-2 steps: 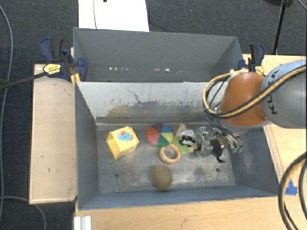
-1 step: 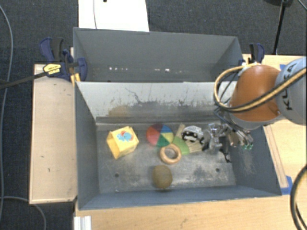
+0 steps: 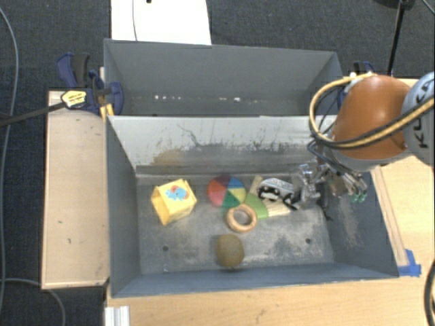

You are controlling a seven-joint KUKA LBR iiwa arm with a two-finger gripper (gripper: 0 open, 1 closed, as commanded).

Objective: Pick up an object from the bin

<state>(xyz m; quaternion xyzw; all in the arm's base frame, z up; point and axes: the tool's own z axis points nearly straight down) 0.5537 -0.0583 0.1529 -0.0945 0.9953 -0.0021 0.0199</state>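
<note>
We see the fingers low in the right part of the grey bin, close to its far wall. They sit in a knot of metal parts and shadow, so we cannot tell whether they are apart or together, and we see nothing between them. Just left of them, perhaps touching, lies a small black-and-white thing; we cannot make out its kind.

Left of that, more things lie close together: a pale block, a green piece and a ball in red, blue, yellow and green. A tan ring lies just near of the ball, over the green piece's edge. A yellow cube with a blue and red picture lies apart to the left, and a dull brown lump sits alone near the front wall.

Above the fingers, the orange wrist cover, looped with cables, hides the bin's far right corner.
</note>
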